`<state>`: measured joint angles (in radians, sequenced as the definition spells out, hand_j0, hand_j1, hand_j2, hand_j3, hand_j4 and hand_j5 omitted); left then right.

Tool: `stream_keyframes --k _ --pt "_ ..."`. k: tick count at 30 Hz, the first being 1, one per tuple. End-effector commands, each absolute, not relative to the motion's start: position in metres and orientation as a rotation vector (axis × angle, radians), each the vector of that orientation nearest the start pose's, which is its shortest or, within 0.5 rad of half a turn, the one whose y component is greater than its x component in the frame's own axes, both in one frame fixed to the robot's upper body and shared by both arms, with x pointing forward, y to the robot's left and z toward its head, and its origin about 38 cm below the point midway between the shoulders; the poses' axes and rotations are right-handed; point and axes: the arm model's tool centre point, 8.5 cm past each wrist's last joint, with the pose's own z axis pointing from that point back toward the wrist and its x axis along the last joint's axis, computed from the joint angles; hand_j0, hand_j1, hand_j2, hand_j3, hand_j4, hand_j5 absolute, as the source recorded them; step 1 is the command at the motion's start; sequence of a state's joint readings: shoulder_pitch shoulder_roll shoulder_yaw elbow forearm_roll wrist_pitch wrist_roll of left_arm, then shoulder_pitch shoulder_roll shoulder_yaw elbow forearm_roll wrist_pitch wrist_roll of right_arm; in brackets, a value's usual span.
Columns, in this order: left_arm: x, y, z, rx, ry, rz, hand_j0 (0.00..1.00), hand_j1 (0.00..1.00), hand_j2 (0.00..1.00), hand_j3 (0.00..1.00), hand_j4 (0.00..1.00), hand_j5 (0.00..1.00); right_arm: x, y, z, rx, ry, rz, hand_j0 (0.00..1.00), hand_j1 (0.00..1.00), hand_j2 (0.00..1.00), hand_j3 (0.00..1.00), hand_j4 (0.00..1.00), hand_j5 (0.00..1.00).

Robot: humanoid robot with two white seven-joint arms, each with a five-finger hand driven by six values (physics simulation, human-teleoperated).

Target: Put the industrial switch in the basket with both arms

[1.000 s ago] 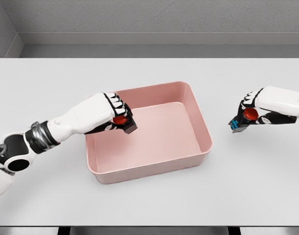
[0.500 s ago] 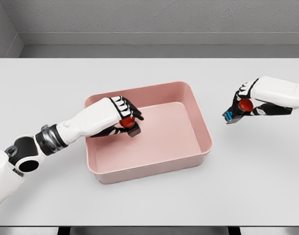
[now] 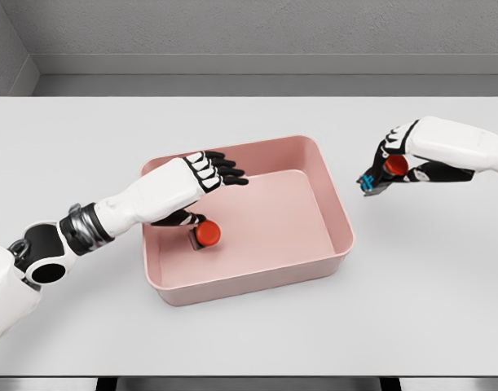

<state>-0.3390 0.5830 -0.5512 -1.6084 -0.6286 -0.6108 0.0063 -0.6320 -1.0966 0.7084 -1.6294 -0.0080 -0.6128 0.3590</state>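
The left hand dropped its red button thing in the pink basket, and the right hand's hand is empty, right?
Not quite. In the head view the right hand is shut on a second switch, over the table. The first switch does lie in the basket, with the left hand open.

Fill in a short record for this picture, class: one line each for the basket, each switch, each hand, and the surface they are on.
basket: pink tray, open top, mid-table
first switch: red-buttoned, lying inside basket, left part
second switch: red button, blue base, held above table, right of basket
left hand: fingers spread over basket, holding nothing
right hand: closed on second switch
table: white
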Motion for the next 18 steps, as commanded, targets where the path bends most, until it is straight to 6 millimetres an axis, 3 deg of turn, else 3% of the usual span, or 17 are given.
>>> stream_keyframes --k 1,11,16,18 --pt "0.373 0.198 0.163 -0.443 2.713 2.284 0.98 0.98 0.98 0.98 0.98 0.98 0.389 -0.326 0.271 -0.209 -1.682 1.877 0.42 0.42 0.42 0.42 0.42 0.42" --pt "0.377 0.2 0.176 -0.439 2.742 2.237 0.98 0.98 0.98 0.98 0.98 0.98 0.396 -0.302 0.273 -0.169 -1.758 1.87 0.42 0.42 0.42 0.42 0.42 0.42" --pt "0.359 0.245 0.224 -0.456 2.559 2.327 1.0 1.0 1.0 1.0 1.0 1.0 0.398 -0.29 0.271 -0.138 -1.784 1.87 0.42 0.42 0.42 0.42 0.42 0.42" --pt "0.363 0.264 0.242 -0.541 2.478 2.364 1.0 1.0 1.0 1.0 1.0 1.0 0.399 -0.286 0.272 -0.131 -1.799 1.868 0.42 0.42 0.42 0.42 0.42 0.42"
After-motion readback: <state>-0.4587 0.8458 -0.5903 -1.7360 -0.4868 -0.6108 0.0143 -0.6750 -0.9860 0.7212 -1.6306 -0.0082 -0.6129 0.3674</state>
